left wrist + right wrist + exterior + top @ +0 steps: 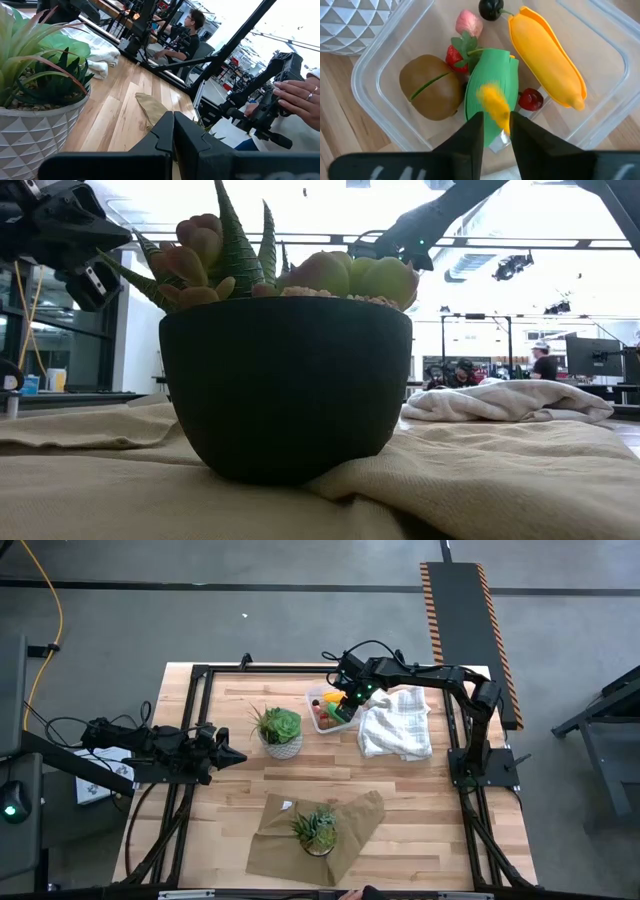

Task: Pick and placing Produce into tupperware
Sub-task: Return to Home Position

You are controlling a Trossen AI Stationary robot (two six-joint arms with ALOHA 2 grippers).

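The clear tupperware (322, 710) (380, 60) stands on the table's far middle, between the white-potted plant and the white cloth. In it lie a brown ball (430, 95), a yellow oblong piece (547, 65), red berries (454, 57), a pink piece (469, 22), a dark cherry (490, 7) and a green piece with a yellow core (490, 80). My right gripper (496, 127) (345, 700) hangs over the tupperware, opening over the green piece. My left gripper (173, 132) (235, 755) waits shut above the table's left side, touching nothing. My right gripper has its two fingers slightly apart over the green piece's near end (495, 140), coming from above and pointing down into the tupperware. The piece's far end reaches in among the other produce; whether it rests on the container floor I cannot tell.
A white-potted plant (280, 732) stands just left of the tupperware, a crumpled white cloth (395, 722) just right of it. A dark-potted plant (318, 830) (285, 380) sits on a tan cloth (350, 825) near the front edge. A person's hand (295, 97) shows beyond the table.
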